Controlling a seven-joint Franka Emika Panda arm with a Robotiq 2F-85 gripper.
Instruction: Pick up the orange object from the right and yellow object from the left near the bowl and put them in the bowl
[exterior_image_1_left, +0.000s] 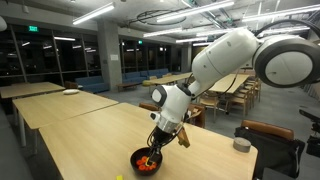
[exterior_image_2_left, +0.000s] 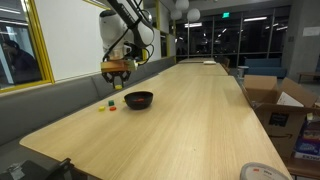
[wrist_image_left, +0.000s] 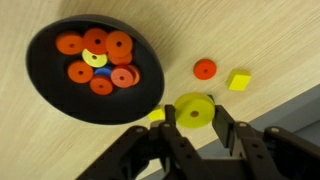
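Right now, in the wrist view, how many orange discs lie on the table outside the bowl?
1. The orange disc lies near the bowl, left of a yellow block in that view. The rest sit inside the bowl. The claw covers some table; another may be hidden.

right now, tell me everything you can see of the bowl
The bowl is round and black with a dark rim, smooth, perhaps plastic. It stands upright on the light wooden table, near the table's edge in an exterior view. Inside lies a pile of orange-red discs with a small yellow piece on top. Only the table and its contents touch it.
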